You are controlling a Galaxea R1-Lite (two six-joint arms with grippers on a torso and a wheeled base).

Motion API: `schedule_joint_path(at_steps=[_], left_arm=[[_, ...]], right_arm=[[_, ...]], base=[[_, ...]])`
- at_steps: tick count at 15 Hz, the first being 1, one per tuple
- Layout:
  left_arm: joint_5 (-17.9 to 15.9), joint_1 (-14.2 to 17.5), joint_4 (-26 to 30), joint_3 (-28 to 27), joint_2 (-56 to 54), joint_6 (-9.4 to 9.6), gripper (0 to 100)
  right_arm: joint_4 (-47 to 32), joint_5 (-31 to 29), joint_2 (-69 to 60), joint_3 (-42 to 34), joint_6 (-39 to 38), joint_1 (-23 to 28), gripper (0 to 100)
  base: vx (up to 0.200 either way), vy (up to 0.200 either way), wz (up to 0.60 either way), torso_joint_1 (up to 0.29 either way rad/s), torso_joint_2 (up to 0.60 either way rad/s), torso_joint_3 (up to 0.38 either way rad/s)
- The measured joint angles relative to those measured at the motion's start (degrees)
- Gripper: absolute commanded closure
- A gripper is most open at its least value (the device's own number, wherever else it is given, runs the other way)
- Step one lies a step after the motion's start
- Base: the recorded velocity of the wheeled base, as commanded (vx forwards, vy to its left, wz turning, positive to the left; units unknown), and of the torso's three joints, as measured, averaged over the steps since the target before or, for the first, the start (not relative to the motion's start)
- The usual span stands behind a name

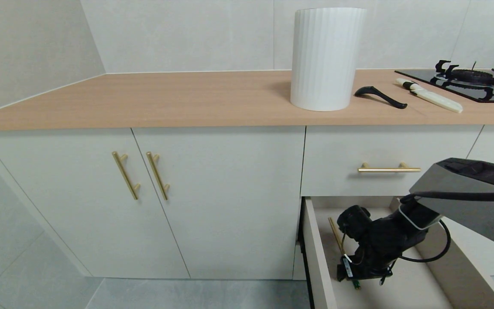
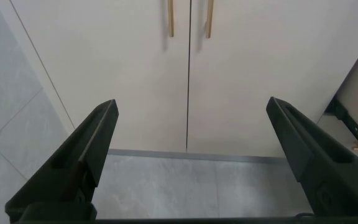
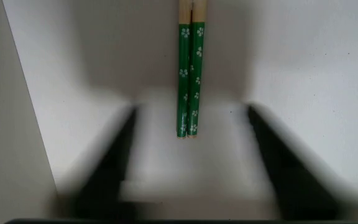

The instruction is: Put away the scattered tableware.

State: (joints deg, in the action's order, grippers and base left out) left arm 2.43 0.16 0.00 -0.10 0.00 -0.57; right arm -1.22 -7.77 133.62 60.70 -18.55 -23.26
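Observation:
A pair of chopsticks (image 3: pixel 188 74) with green, flower-printed ends lies on the floor of the open drawer (image 1: pixel 315 253); their bamboo part (image 1: pixel 336 236) shows beside the arm. My right gripper (image 3: pixel 191 168) is down inside the drawer, open, with a finger on either side just past the green ends, touching nothing. From the head view this gripper (image 1: pixel 358 279) is low in the drawer. On the countertop lie a black-handled utensil (image 1: pixel 380 96) and a white knife (image 1: pixel 429 95). My left gripper (image 2: pixel 191 107) hangs open and empty in front of the cabinet doors (image 2: pixel 188 62).
A tall white ribbed container (image 1: pixel 326 60) stands on the wooden countertop (image 1: pixel 165 98), left of the utensils. A black gas hob (image 1: pixel 470 81) is at the far right. A closed drawer with a gold handle (image 1: pixel 388 169) sits above the open one.

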Motion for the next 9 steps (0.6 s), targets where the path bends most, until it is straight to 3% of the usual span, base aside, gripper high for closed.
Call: schedule_joint_path(at_steps=[4, 9], left_arm=[[0.02, 0.00, 0.00, 0.00, 0.00, -0.02, 0], [0.00, 0.00, 0.00, 0.00, 0.00, -0.02, 0]], right_arm=[[-0.61, 0.60, -4.77, -2.10, 0.46, 0.00, 0], [-4.22, 1.15, -24.27, -5.33, 5.61, 1.99, 0]], base=[[0.000, 0.000, 0.00, 0.000, 0.00, 0.000], [0.000, 0.000, 0.00, 0.000, 0.00, 0.000]])
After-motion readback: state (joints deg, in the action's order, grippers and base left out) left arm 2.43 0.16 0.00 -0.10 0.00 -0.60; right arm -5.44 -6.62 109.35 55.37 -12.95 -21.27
